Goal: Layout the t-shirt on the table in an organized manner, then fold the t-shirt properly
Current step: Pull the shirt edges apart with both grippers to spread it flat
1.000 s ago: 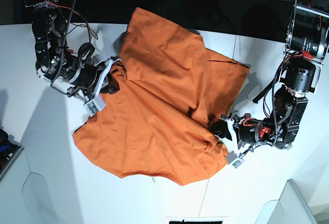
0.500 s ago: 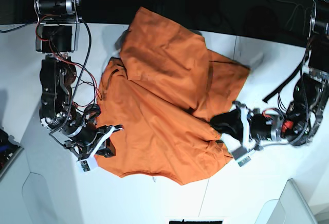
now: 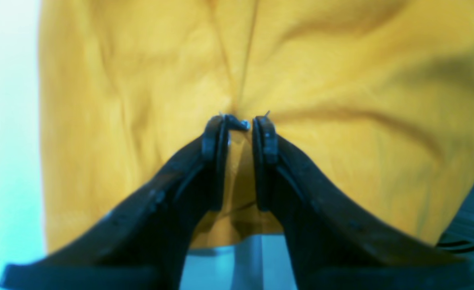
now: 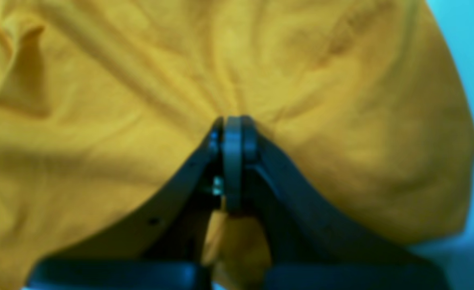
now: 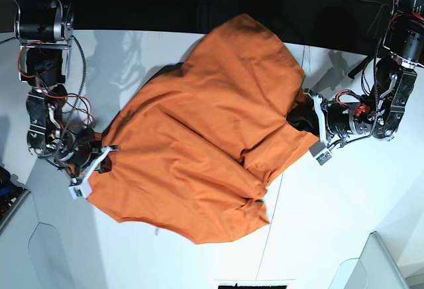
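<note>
The shirt (image 5: 199, 150) lies crumpled across the middle of the table (image 5: 344, 223), the right gripper (image 4: 232, 133) clamped on its lower-left edge and the left gripper (image 3: 239, 127), nearly closed, pinching its right edge, probably to pull it flat; no container shows here.

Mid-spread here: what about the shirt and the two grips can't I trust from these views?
- Collar and tag: unseen in every view, lost in the folds of the t-shirt.
- Right pincer: wrist view blurred; cloth between the tips is unclear.
- Left pincer: base view hides its tips under cloth.
</note>
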{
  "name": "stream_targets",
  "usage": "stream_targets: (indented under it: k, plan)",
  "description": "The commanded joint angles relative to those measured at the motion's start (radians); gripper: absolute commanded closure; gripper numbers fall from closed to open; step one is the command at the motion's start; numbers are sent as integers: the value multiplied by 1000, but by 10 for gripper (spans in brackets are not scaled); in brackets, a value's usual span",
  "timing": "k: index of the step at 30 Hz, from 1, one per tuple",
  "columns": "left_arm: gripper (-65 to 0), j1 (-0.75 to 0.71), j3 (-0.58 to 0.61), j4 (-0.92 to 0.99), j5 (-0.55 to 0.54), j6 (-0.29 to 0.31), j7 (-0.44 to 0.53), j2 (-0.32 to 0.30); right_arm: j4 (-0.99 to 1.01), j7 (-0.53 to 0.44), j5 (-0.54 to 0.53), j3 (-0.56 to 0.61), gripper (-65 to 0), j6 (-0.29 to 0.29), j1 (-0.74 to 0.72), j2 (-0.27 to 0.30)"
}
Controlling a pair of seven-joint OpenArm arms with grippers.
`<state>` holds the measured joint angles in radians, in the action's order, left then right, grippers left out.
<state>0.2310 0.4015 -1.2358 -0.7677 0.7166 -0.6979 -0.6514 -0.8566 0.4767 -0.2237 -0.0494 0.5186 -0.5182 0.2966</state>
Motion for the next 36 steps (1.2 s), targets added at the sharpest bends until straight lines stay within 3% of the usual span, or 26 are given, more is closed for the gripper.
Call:
stream_targets:
  k: [1, 7, 13, 20, 31, 36]
  plan:
    - [-155, 21, -3, 11, 56, -18, -24, -20, -29, 28, -22, -2, 0, 7, 2, 25]
    - [-155, 97, -3, 27, 170, -18, 39, -16, -237, 120, -144, -6, 0, 9, 187, 84]
    - [-156, 196, -3, 28, 194, -18, 29, 0, -498, 129, -163, -82, 0, 5, 418, 88]
    - [-155, 217, -3, 76, 220, -18, 50, 3, -687, 130, -205, -211, 0, 2, 625, 83]
    - [-155, 218, -3, 115, 226, -18, 80, 25, -777, 129, -327, -328, 0, 2, 628, 82]
    - [-155, 220, -3, 211, 299, -18, 144, 56, -760, 137, -256, -327, 0, 2, 608, 58]
